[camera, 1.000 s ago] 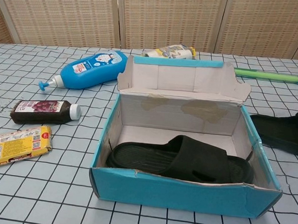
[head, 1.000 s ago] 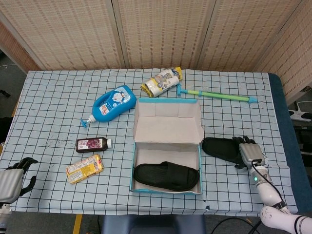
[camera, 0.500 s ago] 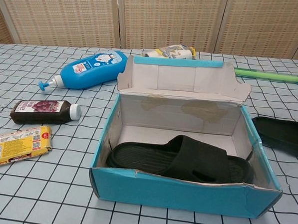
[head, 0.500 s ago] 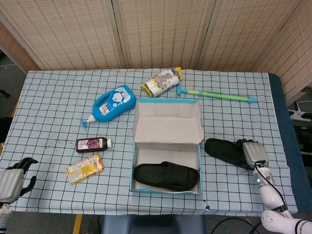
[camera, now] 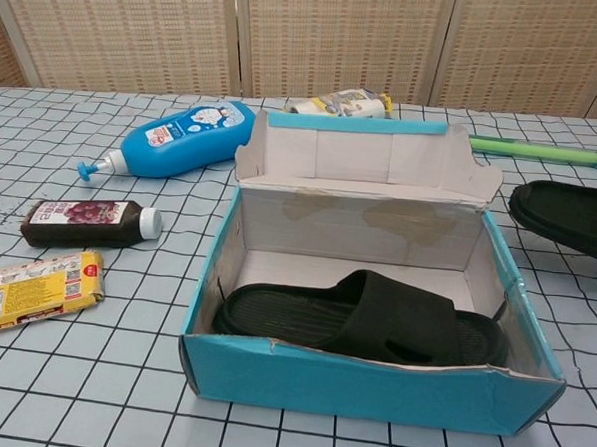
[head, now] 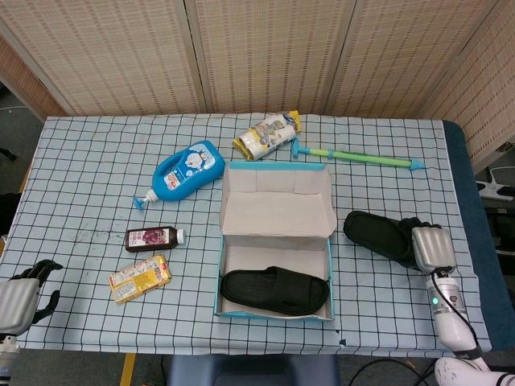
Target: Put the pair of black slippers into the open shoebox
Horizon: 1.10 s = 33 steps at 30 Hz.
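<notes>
Slippers: one (head: 275,290) lies in the shoebox (head: 273,310); your right hand (head: 429,247) has its fingers clasped on the other (head: 381,236), at the box's three o'clock. Lift it over the wall and lower it beside its mate.

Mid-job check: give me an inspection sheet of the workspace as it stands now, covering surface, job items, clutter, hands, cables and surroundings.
Surface: checked tablecloth over the table.
Job's things: open shoebox, blue outside; one black slipper lies inside it; second slipper right of the box, outside it, held at one end.
Clutter: blue lotion bottle, dark small bottle, yellow snack packet, crumpled snack bag, green-and-blue stick toy.
Hands: right hand grips the second slipper; left hand at the table's near left edge, holding nothing, fingers curled.
Cables: a cable runs along the right forearm.
Surroundings: woven screen panels behind the table.
</notes>
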Available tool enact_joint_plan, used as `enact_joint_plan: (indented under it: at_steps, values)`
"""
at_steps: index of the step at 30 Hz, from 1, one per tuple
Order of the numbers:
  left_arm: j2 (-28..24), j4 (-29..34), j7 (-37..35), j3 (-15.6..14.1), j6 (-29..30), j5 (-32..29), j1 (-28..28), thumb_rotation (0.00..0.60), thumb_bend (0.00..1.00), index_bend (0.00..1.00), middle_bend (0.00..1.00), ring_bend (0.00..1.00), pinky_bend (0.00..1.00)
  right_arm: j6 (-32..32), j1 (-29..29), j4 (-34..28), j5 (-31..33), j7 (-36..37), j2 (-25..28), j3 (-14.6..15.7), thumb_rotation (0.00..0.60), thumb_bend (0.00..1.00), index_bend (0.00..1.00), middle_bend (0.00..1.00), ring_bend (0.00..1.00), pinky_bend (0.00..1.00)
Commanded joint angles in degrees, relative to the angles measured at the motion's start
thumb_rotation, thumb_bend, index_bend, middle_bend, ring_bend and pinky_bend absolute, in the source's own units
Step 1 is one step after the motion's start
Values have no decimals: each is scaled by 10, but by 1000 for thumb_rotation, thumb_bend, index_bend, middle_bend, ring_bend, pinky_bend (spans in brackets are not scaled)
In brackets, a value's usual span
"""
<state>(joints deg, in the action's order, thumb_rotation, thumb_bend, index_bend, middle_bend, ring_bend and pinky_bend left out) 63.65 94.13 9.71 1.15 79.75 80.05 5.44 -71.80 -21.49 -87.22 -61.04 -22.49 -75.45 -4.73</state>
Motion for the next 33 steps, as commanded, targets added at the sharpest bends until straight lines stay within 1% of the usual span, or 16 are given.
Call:
enact_joint_plan:
  at_steps: [1,2,6,8,12,16,20,23,26,29,33]
  values:
    - [0,0,0,0,-1,-1,0,600,449,280,229,344,492,-93,22,-39,-56,-66,9,-1,600,0,676,695,571,670]
    - [0,0,0,0,-1,-1,0,600,449,280,229,344,492,-126,27,-47,-78,-90,6,-1,600,0,677,695,571,670]
    - [1,0,3,-1,-2,0,1,600,449,280,229,343,492,-212,40,-57,-163,-147,-14,6,600,0,677,696,571,671]
    - [2,0,4,-1,-2,0,1,600,449,280,228,343,492,-241,43,-58,-209,-157,-26,11,600,0,677,696,571,671]
    - [2,-1,6,-1,-3,-1,2,600,449,280,229,344,492,-262,37,-43,-284,-161,-54,17,600,0,679,700,574,676]
    - [2,-1,6,-1,-2,0,1,600,449,280,229,344,492,-234,18,-37,-317,-154,-85,16,600,0,685,707,581,685]
    - [2,-1,5,-2,-3,1,2,600,449,280,229,343,492,-185,-13,-26,-332,-155,-129,7,600,0,688,710,584,688]
    - [1,-1,3,-2,-4,0,2,600,448,280,229,343,492,-149,-34,-24,-331,-152,-163,-1,600,0,692,711,588,690]
    - [-1,0,-1,-2,-2,1,1,600,448,280,229,343,492,-119,-53,-12,-326,-166,-199,-13,600,14,696,713,590,692]
    - [-2,0,-5,-2,0,4,0,600,449,280,229,344,492,-95,-69,-2,-320,-178,-231,-24,600,33,697,713,590,692]
    - [-4,0,-7,-2,-1,3,0,600,449,280,228,343,492,-74,-85,18,-312,-196,-268,-35,600,34,699,714,591,692]
